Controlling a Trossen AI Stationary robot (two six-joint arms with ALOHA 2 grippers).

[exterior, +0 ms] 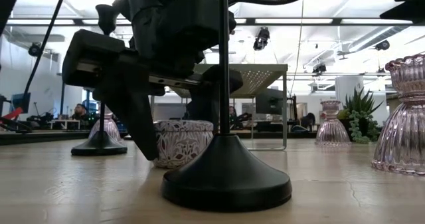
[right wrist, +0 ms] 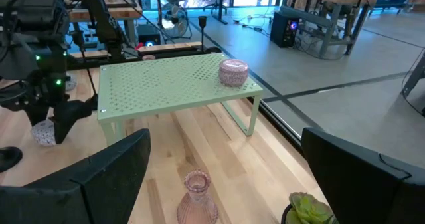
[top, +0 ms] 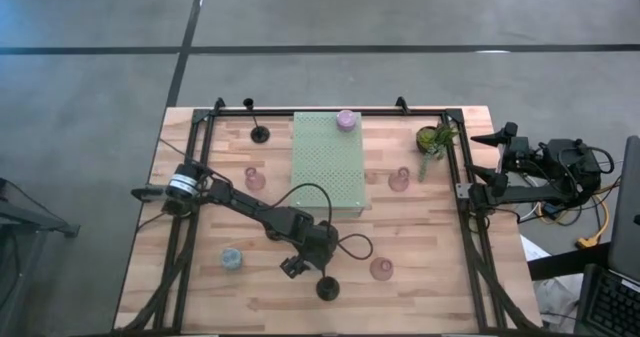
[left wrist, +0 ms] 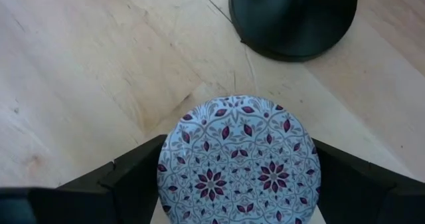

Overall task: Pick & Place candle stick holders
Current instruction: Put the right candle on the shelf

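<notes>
My left gripper (top: pixel 293 267) is near the table's front middle, shut on a round white holder with a purple flower pattern (left wrist: pixel 239 161); this holder also shows in the low view (exterior: pixel 182 143). A black thin-stemmed holder (top: pixel 327 288) stands on its round base just beside them. My right gripper (right wrist: pixel 222 177) is open and empty at the table's right edge. Other holders stand apart: a blue round one (top: pixel 232 259), pink glass ones (top: pixel 255 180) (top: pixel 400 180) (top: pixel 381 269), a black one (top: pixel 260 132), and a lilac one (top: pixel 346 120) on the green mat. My left gripper pinches the patterned holder's round side wall (left wrist: pixel 166 164) between its two fingers, one on each opposite side. The fingers (exterior: pixel 143 127) come from above, slanting down. The holder stays upright, and its bottom (exterior: pixel 180 163) seems to rest on the table.
The pale green perforated mat (top: pixel 327 167) stands on legs at the back middle. A small potted plant (top: pixel 435 139) is at the back right. A black frame (top: pixel 470 227) runs along the table's sides. Bare wood lies at the front left (top: pixel 190 287).
</notes>
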